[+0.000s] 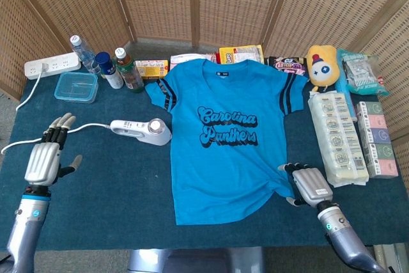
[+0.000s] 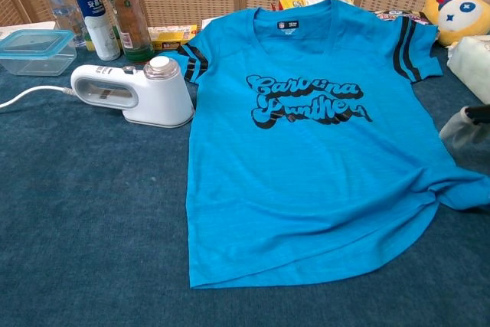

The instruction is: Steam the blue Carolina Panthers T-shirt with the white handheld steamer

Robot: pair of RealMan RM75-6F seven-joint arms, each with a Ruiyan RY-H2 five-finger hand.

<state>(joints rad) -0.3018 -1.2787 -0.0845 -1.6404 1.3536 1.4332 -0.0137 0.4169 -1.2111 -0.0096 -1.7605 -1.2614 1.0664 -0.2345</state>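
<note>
Your steamer lies untouched on the cloth at centre left, just beside the shirt spread flat mid-frame, so by my reading either no steaming has begun or it is finished. Your left hand, lower left, is empty with fingers apart. Your right hand, lower right by the bunched hem, also holds nothing. The chest view cuts it off at the right edge.

Open dark-blue cloth bench lies before the white handheld steamer; bottles and clear plastic box crowd behind.
</note>
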